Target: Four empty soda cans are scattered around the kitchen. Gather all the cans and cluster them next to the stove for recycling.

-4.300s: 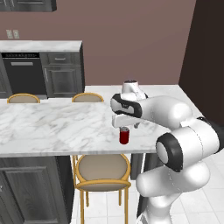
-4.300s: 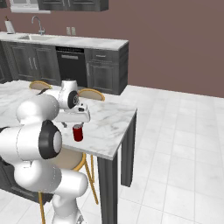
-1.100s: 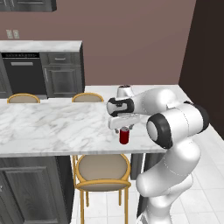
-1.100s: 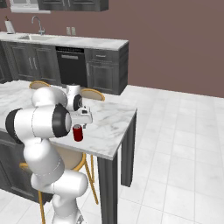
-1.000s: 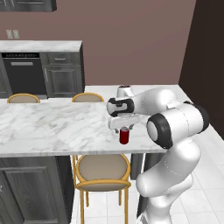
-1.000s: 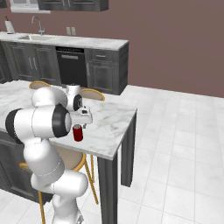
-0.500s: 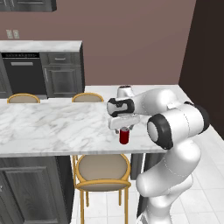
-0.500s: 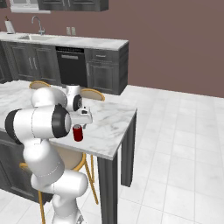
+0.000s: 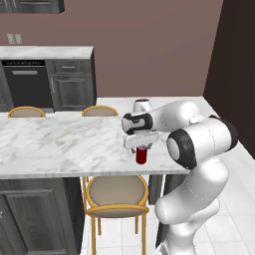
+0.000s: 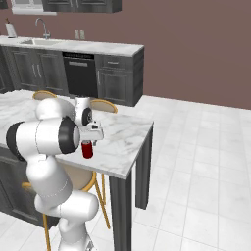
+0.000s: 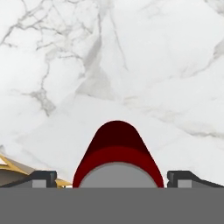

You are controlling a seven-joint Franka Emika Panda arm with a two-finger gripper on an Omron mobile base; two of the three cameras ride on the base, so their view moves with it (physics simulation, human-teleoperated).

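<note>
Here the gripper apparently straddles a red soda can, fingers apart.

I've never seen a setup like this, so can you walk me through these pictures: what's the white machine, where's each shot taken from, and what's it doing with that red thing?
It is a simulated kitchen. The white machine is a robot arm, its gripper reaching down over a red soda can standing near the edge of a marble island counter. Two pictures come from cameras behind the arm, left and right. The third looks down from the hand itself: the can sits between the two finger tips, which stand apart from it, so nothing is gripped yet.
</note>
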